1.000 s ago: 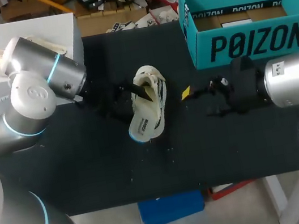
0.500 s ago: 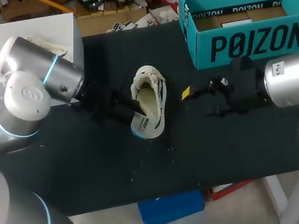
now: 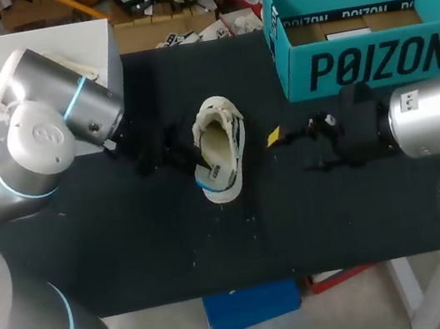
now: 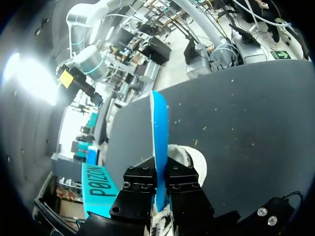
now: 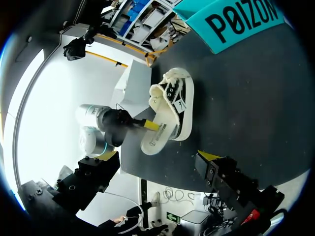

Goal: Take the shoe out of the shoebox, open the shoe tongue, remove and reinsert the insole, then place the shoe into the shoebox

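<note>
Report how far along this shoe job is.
Done: shoe is out, lying on the table. In hand: left end effector grips the insole, partly in the shoe. Left: seating the insole, then returning the shoe to the teal shoebox.

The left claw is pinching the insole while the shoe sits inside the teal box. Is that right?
Not quite. The shoe lies on the black table, outside the teal box, as the head view shows. The left claw is indeed pinching the insole.

Left gripper pinches the insole edge-on; right gripper hovers with fingers spread wide.
</note>
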Controlling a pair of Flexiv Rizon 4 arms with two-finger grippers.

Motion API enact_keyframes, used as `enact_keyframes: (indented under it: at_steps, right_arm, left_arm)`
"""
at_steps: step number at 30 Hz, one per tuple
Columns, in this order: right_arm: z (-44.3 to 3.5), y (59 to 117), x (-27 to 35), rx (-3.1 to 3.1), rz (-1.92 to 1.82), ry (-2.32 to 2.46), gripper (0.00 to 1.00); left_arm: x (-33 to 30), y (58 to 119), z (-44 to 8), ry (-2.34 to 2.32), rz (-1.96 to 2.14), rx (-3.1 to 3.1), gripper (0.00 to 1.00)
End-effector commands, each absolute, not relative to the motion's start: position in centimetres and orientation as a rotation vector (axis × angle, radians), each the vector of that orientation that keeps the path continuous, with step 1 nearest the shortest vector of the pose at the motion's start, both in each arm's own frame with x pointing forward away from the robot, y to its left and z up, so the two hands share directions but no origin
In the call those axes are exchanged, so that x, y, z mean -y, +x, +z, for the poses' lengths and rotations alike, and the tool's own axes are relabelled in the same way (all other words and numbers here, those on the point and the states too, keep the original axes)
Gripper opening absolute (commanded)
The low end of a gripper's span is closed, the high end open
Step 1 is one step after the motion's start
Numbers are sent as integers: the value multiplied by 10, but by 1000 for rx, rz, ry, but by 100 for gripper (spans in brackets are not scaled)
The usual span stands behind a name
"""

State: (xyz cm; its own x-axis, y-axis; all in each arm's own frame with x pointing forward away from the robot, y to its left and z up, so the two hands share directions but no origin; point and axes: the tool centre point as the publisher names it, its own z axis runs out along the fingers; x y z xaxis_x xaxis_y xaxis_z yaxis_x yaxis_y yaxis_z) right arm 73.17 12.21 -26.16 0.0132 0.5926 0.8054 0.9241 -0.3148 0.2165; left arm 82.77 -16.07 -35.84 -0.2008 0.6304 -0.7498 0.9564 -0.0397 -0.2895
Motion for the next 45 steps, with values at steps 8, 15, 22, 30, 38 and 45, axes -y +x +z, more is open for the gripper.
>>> enact_keyframes:
  at_steps: [8, 15, 22, 30, 38, 45]
  right_arm:
    - [-261, 732, -122, 1554, -1214, -1926, 100]
    - [-261, 732, -122, 1554, -1214, -1926, 100]
    - [-261, 732, -122, 1554, -1214, -1926, 100]
    - [-261, 732, -122, 1554, -1214, -1926, 100]
    - [-261, 732, -122, 1554, -1214, -1926, 100]
    - [-261, 732, -122, 1554, -1214, -1926, 100]
  left_arm:
    - [166, 840, -367, 1658, -1071, -1857, 0]
    - [167, 860, -370, 1643, -1039, -1859, 0]
    - [172, 867, -373, 1631, -1033, -1861, 0]
    - [178, 872, -378, 1630, -1016, -1877, 0]
    - [179, 878, -381, 1637, -949, -1914, 0]
    - [180, 870, -372, 1637, -951, -1905, 100]
